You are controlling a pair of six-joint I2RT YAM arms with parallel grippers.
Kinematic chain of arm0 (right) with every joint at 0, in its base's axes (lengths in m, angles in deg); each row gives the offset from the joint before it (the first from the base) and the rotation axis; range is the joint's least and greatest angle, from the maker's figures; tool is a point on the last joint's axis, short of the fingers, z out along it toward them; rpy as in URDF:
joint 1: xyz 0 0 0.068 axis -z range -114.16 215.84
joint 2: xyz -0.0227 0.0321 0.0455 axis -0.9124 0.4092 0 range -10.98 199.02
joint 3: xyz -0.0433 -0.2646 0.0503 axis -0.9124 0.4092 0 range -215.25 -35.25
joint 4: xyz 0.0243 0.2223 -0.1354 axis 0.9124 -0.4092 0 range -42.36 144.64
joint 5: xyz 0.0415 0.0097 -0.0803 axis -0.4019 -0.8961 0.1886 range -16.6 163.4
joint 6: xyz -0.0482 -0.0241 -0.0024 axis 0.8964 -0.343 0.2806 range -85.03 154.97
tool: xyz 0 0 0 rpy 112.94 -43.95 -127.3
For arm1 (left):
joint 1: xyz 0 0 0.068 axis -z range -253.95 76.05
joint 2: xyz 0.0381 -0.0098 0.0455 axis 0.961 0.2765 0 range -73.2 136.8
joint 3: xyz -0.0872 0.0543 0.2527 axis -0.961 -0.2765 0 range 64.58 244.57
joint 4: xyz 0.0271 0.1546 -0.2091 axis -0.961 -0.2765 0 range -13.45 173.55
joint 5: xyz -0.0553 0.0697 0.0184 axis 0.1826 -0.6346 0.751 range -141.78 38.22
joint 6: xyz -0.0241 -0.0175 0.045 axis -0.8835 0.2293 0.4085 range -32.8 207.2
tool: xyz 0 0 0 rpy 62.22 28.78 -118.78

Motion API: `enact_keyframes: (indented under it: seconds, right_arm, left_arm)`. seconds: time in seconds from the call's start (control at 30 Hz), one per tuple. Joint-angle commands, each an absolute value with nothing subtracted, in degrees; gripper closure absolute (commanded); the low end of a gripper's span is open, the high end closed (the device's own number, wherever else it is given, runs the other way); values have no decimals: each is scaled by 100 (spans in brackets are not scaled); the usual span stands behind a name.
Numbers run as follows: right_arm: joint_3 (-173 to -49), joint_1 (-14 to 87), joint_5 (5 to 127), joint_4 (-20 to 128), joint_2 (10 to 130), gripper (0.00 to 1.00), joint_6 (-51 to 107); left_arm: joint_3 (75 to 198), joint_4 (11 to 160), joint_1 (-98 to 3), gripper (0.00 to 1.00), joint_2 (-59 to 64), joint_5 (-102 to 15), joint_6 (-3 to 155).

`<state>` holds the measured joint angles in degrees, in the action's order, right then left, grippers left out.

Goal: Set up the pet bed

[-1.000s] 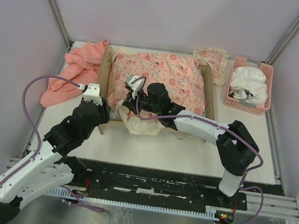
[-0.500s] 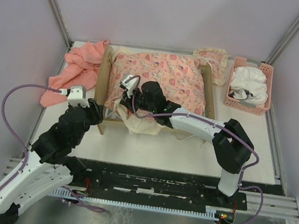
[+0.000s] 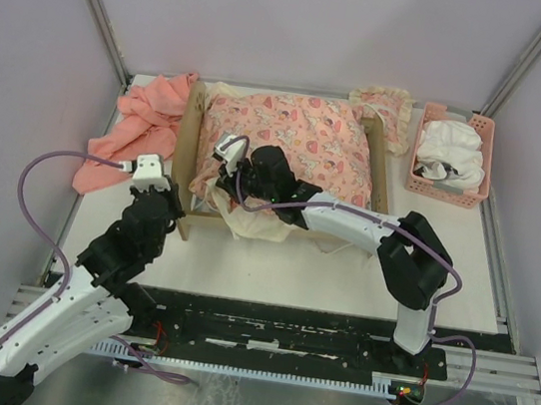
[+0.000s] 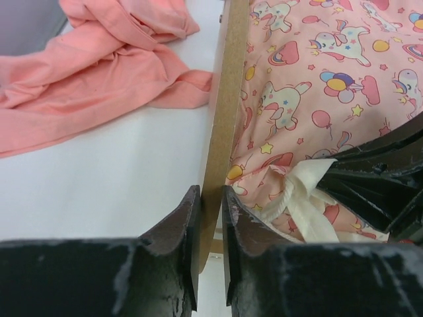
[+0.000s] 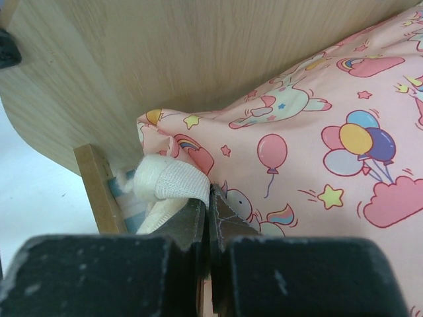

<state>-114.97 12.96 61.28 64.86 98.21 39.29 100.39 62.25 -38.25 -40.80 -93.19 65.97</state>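
Pet bed (image 3: 189, 136) is sitting toward the far edge of the table (image 3: 341, 273), its long axis running left to right and its headboard (image 4: 225, 99) at the left end. The left gripper (image 4: 210, 198) is clamping that board edge-on, one finger on each face, so the left arm is the nearer one. The right gripper (image 5: 209, 198) is reaching across, jaws pressed together, pinching the cushion (image 3: 300, 136) corner just inside the headboard.

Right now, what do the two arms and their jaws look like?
Both the left arm and right arm have white long links, black joint housings and black wrists. A purple cable loops alongside each. The jaws are black and scuffed.
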Motion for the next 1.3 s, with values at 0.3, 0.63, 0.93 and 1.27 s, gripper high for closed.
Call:
enact_keyframes:
  seconds: [0.3,0.63,0.93,1.27]
  right_arm:
    - [-12391,1285,6510,6277,10248,93,4349]
    - [-12607,1287,6785,6243,10501,92,4517]
    - [-12585,1285,6803,6287,10462,92,4484]
    - [-12555,1293,6783,6319,10406,92,4354]
  left_arm:
    - [10310,8227,-4704,85,-2548,-8715,7806]
    - [10666,7800,-5322,61,-2193,-8105,7227]
    - [10729,5861,-5312,47,-2875,-7667,5662]
    - [9229,6689,-5215,51,-3228,-7223,4876]
